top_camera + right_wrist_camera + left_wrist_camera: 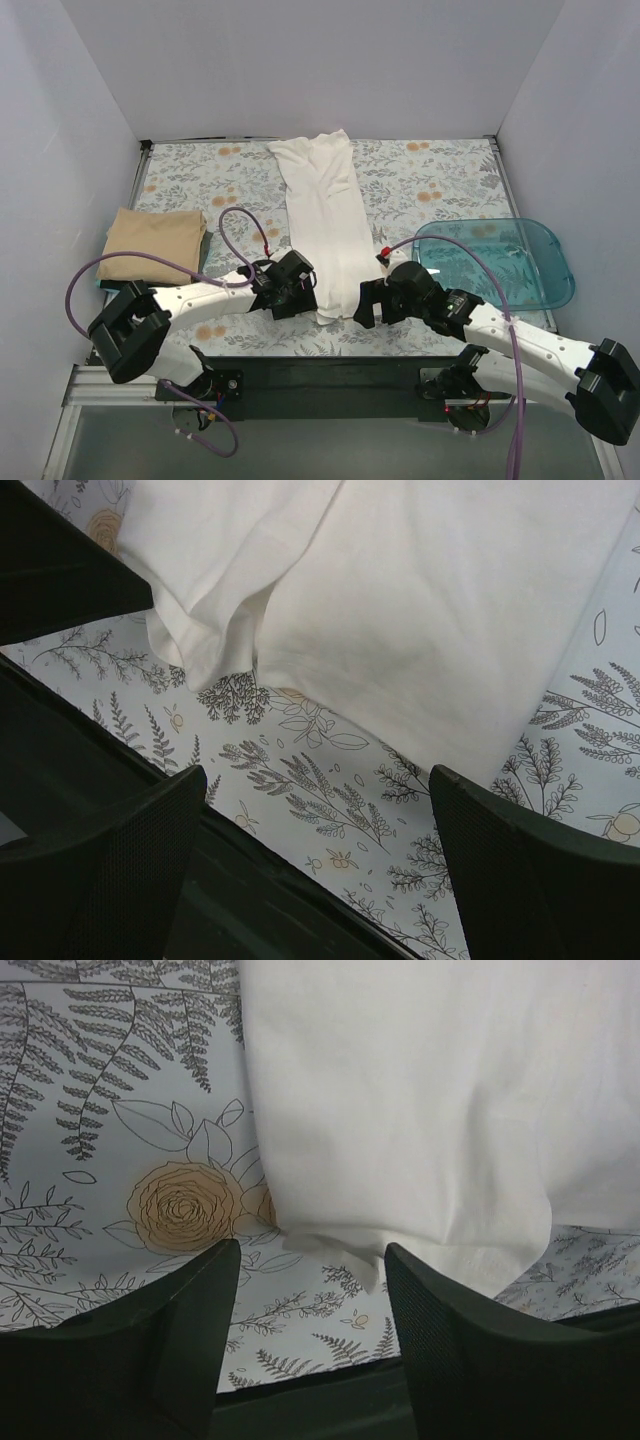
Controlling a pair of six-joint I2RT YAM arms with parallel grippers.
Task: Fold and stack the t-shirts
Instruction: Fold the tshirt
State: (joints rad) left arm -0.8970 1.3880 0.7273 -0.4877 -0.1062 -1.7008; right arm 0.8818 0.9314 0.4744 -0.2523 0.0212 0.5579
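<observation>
The white t-shirt (325, 215) lies as a long narrow strip down the middle of the floral counter (430, 185), running from the far edge almost to the near edge. The tan t-shirt (155, 245) sits folded in a neat pad at the left, well apart from the white one. Over on the right is the translucent blue tub (497, 224).

Both arms are in low at the strip's near end. The left tool (305, 287) is right at its near-left corner, the right tool (372, 300) just beside its near-right corner.

From the left wrist, the left tool (312, 1250) is spread, nothing gripped, the white hem bunched just beyond the gap. From the right wrist, the right tool (318, 772) is spread wide too, with bare patterned counter between its fingers (130, 850) and the cloth's rumpled edge lying just past them.
</observation>
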